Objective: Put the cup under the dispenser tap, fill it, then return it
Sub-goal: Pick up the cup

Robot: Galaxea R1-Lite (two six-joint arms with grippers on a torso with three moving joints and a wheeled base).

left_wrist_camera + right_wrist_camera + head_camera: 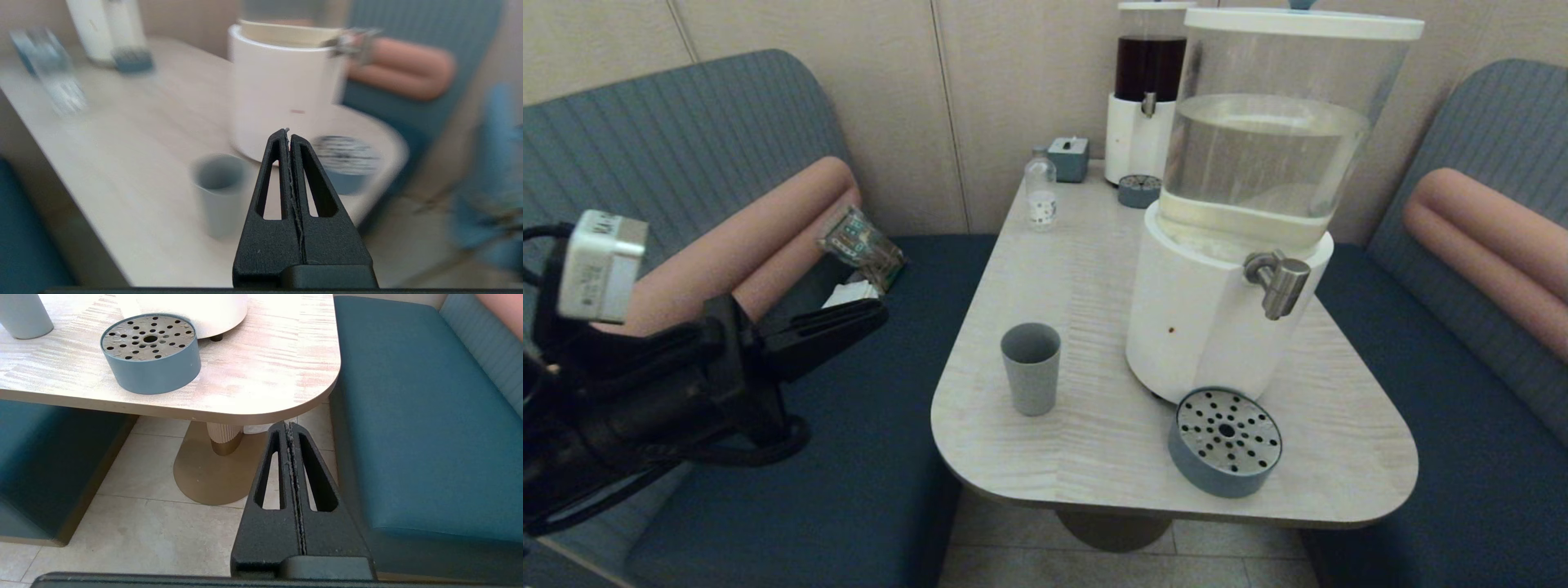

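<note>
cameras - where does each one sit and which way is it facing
Head view: on the robot's head, looking forward and down at the table; the shut left gripper shows over the bench.
Left wrist view: behind the left gripper, facing the cup and the white dispenser base.
Right wrist view: behind the shut right gripper, low off the table's corner, facing floor, bench and drip tray.
Shared: all three show the cup and the drip tray.
</note>
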